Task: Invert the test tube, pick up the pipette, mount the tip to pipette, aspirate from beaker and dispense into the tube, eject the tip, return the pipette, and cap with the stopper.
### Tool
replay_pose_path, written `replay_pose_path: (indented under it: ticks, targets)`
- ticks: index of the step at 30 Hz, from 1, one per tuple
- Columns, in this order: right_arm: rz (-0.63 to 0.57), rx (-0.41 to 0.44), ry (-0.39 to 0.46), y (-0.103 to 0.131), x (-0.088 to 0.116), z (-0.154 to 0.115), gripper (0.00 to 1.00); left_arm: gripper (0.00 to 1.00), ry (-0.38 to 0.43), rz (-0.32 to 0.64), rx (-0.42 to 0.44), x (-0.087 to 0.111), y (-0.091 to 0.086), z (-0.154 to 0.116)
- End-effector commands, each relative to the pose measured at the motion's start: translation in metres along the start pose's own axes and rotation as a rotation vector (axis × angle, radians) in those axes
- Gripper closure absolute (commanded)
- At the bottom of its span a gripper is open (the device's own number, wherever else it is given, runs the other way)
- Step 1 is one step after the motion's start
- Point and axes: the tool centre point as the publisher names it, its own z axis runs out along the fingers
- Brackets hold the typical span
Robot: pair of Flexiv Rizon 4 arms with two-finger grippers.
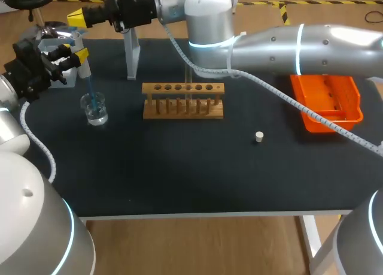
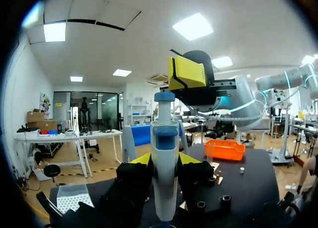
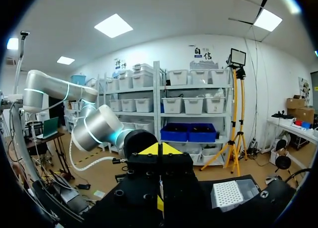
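My left gripper point(image 1: 81, 54) is shut on the white-and-blue pipette point(image 1: 84, 62), held upright over the glass beaker point(image 1: 94, 109). Its blue tip point(image 1: 91, 94) dips into the beaker's liquid. In the left wrist view the pipette point(image 2: 165, 178) stands between the yellow fingers point(image 2: 189, 158). My right arm reaches across from the right. Its shut gripper point(image 1: 76, 16) hangs just over the pipette's blue plunger point(image 2: 164, 96); I cannot tell whether they touch. A clear test tube point(image 1: 188, 88) stands in the wooden rack point(image 1: 182, 101). The small white stopper point(image 1: 259, 136) lies right of the rack.
An orange tray point(image 1: 326, 101) sits at the right of the black table. A grey pipette stand point(image 1: 131, 56) rises behind the rack's left end. The white tip box point(image 1: 60, 68) is behind my left gripper, near the table's far left corner.
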Motion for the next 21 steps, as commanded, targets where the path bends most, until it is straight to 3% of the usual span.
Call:
replay_pose_path:
  ticks: [1, 21]
  targets:
    - [0.001, 0.000, 0.005, -0.0039, -0.0036, 0.0043, 1.00, 1.00, -0.003, 0.001, 0.002, 0.0008, 0.0001, -0.0001]
    - [0.008, -0.002, -0.005, -0.0080, -0.0107, 0.0106, 1.00, 1.00, -0.003, 0.001, 0.002, 0.0008, 0.0001, -0.0001]
